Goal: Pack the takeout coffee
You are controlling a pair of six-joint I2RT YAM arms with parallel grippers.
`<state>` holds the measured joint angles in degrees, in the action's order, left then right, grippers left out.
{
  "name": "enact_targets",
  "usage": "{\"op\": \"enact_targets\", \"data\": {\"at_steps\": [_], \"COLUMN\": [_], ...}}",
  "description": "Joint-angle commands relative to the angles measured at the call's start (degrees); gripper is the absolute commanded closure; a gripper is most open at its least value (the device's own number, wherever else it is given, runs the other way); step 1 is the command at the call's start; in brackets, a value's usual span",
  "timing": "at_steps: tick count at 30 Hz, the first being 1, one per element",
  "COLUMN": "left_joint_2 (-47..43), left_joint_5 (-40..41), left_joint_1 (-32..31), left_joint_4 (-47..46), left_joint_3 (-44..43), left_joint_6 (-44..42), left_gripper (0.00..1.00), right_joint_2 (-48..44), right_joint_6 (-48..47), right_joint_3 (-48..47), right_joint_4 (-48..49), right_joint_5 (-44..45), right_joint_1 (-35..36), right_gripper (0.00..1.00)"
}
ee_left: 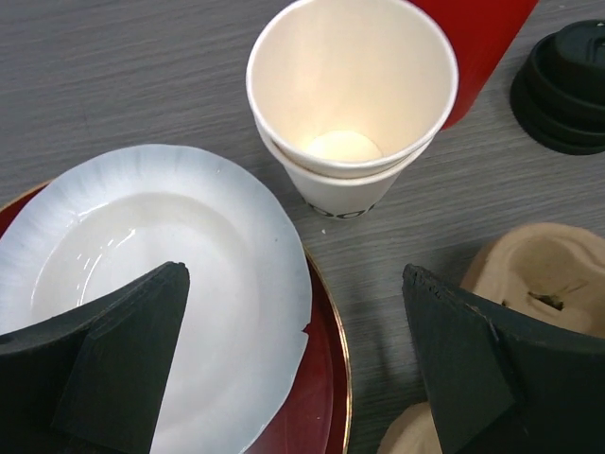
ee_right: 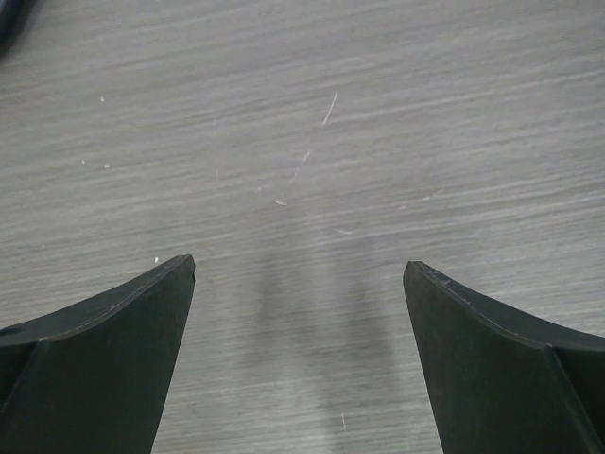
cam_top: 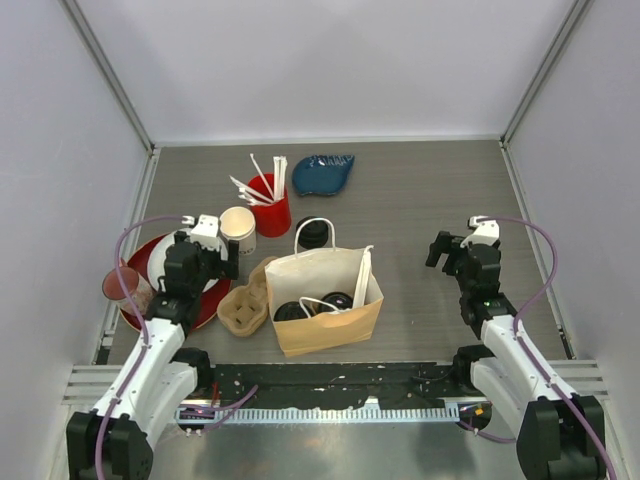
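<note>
Left gripper point(ee_left: 295, 274): is hovering released, its two black wedge-shaped fingers spread wide and gripping nothing, above the edge of the paper plate.
Right gripper point(ee_right: 298, 270): is hanging released too, fingers wide apart, over the bare grey wood-grain table point(ee_right: 378, 113).
Takeout coffee point(cam_top: 292, 311): two cups are showing by their round black plastic lids. Both are sitting side by side inside the paper bag point(cam_top: 330, 328), and a stack of loose black lids is sitting on the table just behind it.
Bag: one, brown paper with white handles, is standing upright and open at the top.
Lidless cups point(ee_left: 350, 95): two cream paper cups are nesting one inside the other, upright. Dark print on the outer one is showing too little to read.
Paper plate point(ee_left: 189, 246): one, white with a fluted rim, is lying on one glossy red plate point(ee_left: 326, 378) with a thin gold edge.
Carrier point(cam_top: 248, 300): one, tan moulded pulp, is lying just left of the bag.
Red cup point(cam_top: 272, 212): one, is holding white sticks too bunched to count.
Blue dish point(cam_top: 322, 172): one, glossy and leaf-shaped, is sitting well behind the bag.
</note>
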<state>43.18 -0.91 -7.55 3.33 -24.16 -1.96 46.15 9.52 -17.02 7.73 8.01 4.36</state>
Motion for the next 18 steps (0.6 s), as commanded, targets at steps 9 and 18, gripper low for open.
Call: {"op": "enact_targets", "data": {"at_steps": [9,18], "left_joint_2": [-1.08,-1.08], "left_joint_5": [5.57,5.56], "left_joint_1": [-0.09,0.08], "left_joint_4": [-10.72,-11.07], "left_joint_3": [5.0,5.97], "left_joint_6": [1.69,0.9], "left_gripper": [0.0,0.0], "right_joint_2": [-1.41,-2.12], "right_joint_6": [0.76,1.12], "right_joint_3": [0.49,1.2], "right_joint_4": [8.8,10.03], "right_joint_5": [-1.68,-2.73], "right_joint_1": [-0.23,-0.23], "right_gripper": [0.04,0.03]}}
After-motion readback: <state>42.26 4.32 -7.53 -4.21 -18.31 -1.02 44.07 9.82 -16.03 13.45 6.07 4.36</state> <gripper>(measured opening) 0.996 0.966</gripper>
